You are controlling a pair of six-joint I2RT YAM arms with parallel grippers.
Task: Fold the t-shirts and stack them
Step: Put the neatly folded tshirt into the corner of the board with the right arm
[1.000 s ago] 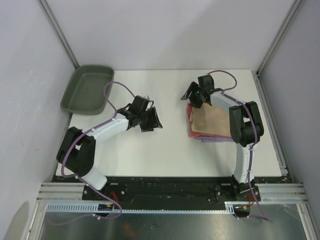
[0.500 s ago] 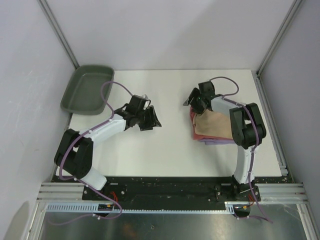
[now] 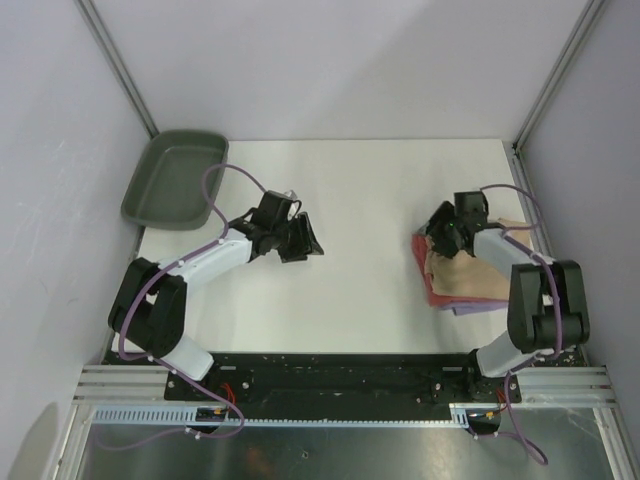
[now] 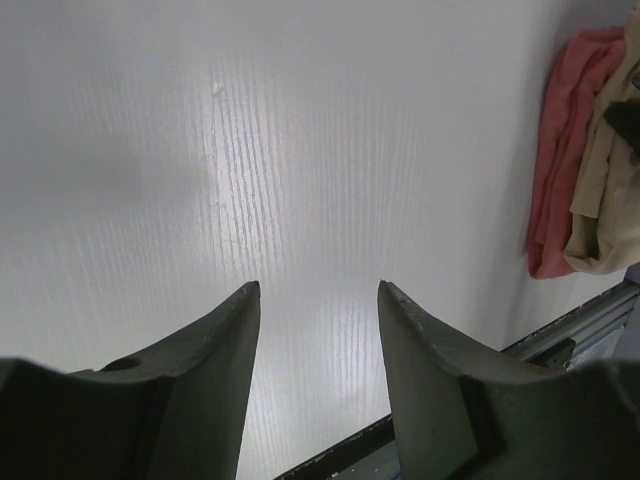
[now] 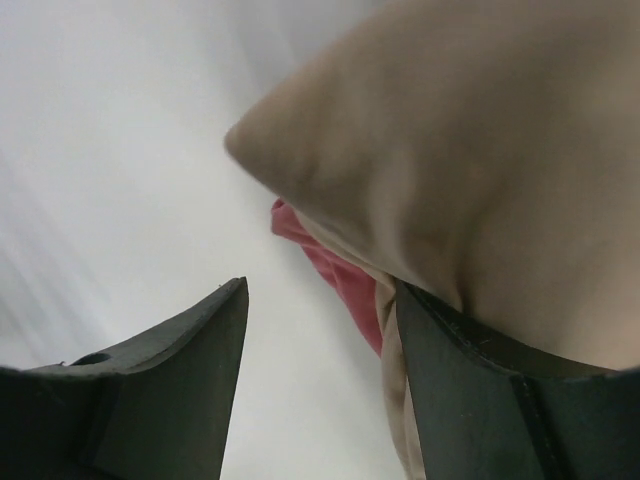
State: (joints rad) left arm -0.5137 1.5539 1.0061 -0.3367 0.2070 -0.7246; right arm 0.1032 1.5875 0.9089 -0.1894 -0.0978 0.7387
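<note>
On the white table [image 3: 360, 180], the right gripper [image 5: 320, 284] stood spread, pinching nothing. The tan t-shirt [image 5: 450, 150] bulged against one finger, lying over the coral t-shirt [image 5: 350, 282]. The left gripper [image 4: 315, 290] stood spread and empty, well apart from the pile. Stacking seemed nearly finished; the next move probably called for squaring the pile.

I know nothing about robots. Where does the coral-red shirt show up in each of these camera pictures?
Top external: the coral-red shirt is right of centre, peeking out along the left edge of the stack.
Left wrist: at the right edge, upper half.
Right wrist: near the centre, a red fold under paler cloth.
Shared landmark: the tan shirt lying on it.
</note>
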